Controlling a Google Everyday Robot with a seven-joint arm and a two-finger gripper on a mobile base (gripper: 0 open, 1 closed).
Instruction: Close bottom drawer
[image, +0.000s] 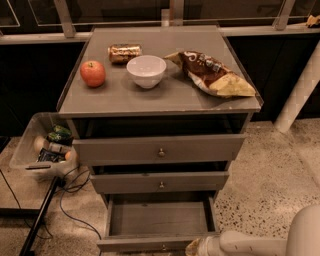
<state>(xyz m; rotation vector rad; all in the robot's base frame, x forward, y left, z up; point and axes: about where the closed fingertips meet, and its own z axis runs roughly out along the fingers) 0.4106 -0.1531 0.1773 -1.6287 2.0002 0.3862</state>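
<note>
As wooden bottom drawer (159, 219) gapes, gripper (194, 247) beside

My gripper (194, 247) sits low at the near edge of the scene, a little right of centre, with its tip pointing left. Behind it my pale arm (250, 242) lies almost level and runs to the right into a bulky rounded link (306, 230) in the near right corner.
</note>
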